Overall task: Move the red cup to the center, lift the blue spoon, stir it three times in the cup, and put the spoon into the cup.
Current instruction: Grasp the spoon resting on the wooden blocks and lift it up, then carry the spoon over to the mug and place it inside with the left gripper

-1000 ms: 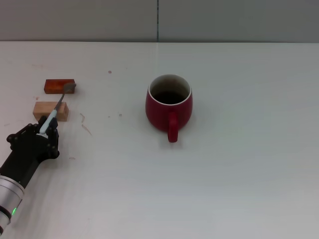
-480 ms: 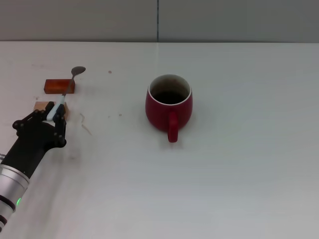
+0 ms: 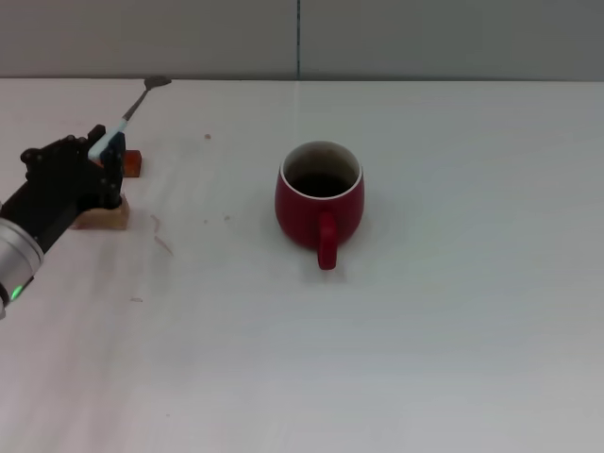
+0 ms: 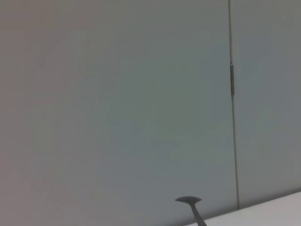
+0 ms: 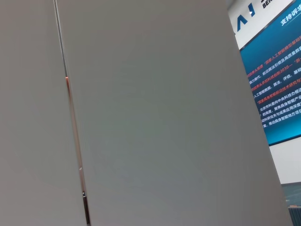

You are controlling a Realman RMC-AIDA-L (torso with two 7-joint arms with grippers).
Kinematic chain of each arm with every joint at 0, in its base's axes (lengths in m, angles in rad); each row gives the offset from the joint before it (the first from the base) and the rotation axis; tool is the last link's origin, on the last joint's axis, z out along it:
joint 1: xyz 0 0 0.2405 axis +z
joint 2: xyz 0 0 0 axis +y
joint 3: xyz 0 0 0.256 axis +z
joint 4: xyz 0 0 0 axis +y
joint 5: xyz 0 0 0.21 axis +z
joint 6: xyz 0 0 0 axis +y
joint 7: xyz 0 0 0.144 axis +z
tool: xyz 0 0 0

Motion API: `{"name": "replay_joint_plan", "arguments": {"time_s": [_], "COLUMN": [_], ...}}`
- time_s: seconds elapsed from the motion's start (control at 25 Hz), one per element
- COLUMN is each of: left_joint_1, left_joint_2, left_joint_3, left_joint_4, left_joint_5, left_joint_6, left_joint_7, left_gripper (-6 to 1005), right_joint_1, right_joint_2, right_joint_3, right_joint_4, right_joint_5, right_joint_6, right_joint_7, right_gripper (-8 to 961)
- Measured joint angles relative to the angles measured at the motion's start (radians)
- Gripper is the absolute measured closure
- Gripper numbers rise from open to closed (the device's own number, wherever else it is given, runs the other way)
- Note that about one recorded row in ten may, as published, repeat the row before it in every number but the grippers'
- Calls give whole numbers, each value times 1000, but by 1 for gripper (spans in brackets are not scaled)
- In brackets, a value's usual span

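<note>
**A:** White surface (image 3: 453,359), mostly bare near the robot. What's closest?

**B:** On the robot's left, the left gripper (image 3: 102,151), raised above the surface with its fingers clamped on the pale handle of the blue spoon (image 3: 127,115). Neck and bowl slant up and away from it, toward the grey wall (image 3: 425,38). The left wrist view catches only the spoon's bowl against that wall.

**A:** And under the gripper?

**B:** A wooden block (image 3: 106,218) and, just beyond it, a small red-orange block (image 3: 134,163), both partly hidden by the arm.

**A:** The mug?

**B:** The red cup (image 3: 320,196) stands upright about mid-surface, handle toward the robot, well apart from the spoon.

**A:** So progress?

**B:** I'd judge the cup is already centred and the spoon is lifted. Carrying it over, three stirs and dropping it in are left.

**A:** Right arm?

**B:** Out of the head view; its wrist camera shows only wall panels and a blue poster (image 5: 275,70).
</note>
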Motion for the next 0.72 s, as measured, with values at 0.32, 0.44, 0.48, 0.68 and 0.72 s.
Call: {"name": "replay_joint_plan", "arguments": {"time_s": [0.32, 0.44, 0.48, 0.68, 0.72], "left_joint_1": [51, 41, 41, 28, 26], "left_joint_2": [63, 69, 69, 6, -14], "left_joint_3": [-88, -93, -93, -139, -158], "left_joint_4": [-493, -681, -681, -890, -913], "left_joint_5": [115, 113, 113, 60, 35], "left_joint_6": [-562, -810, -810, -1095, -1136], "left_joint_7": [82, 196, 196, 457, 519], "left_gripper": [825, 824, 824, 825, 825], "right_joint_1": [-1, -3, -3, -6, -6], "right_joint_2": [0, 0, 0, 0, 0], "right_joint_3": [0, 1, 1, 4, 4], "right_joint_4": [0, 0, 0, 0, 0], "right_joint_5": [3, 4, 4, 4, 4], "right_joint_6": [-1, -2, -2, -2, -2], "right_joint_7": [6, 6, 6, 7, 7], "right_gripper": [199, 199, 199, 199, 199]}}
